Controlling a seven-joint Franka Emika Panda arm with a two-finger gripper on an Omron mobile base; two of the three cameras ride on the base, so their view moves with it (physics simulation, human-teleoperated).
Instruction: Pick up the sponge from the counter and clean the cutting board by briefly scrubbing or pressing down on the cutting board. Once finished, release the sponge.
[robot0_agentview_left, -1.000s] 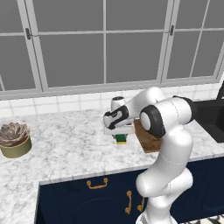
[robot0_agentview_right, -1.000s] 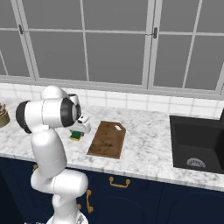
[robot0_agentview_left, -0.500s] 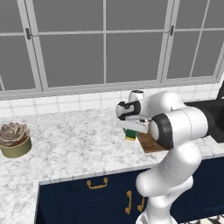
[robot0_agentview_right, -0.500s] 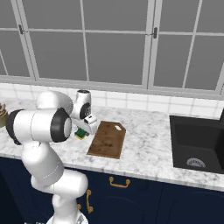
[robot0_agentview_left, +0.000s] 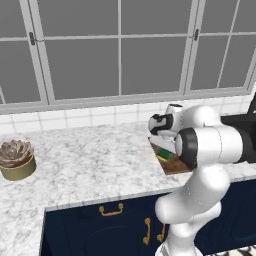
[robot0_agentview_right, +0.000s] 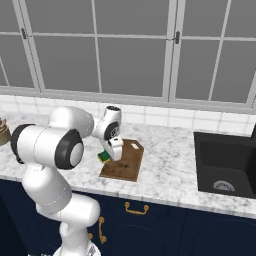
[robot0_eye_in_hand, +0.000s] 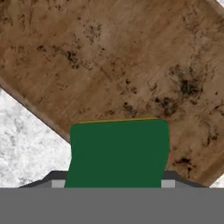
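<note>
the gripper (robot0_agentview_right: 111, 156), clamped on the sponge (robot0_eye_in_hand: 118, 153), has carried it over the cutting board (robot0_eye_in_hand: 131, 65) (above the left edge).

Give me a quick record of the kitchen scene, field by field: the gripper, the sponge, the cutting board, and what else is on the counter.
gripper: shut on the sponge, over the left edge of the cutting board
sponge: green top facing the hand camera, yellow layer just showing at its far edge, held between the fingers
cutting board: brown, stained, flat on the counter, left of the sink
contact sponge to board: cannot tell
other items: potted succulent at the far left of the counter
task stage: sponge picked up, not yet released
</note>
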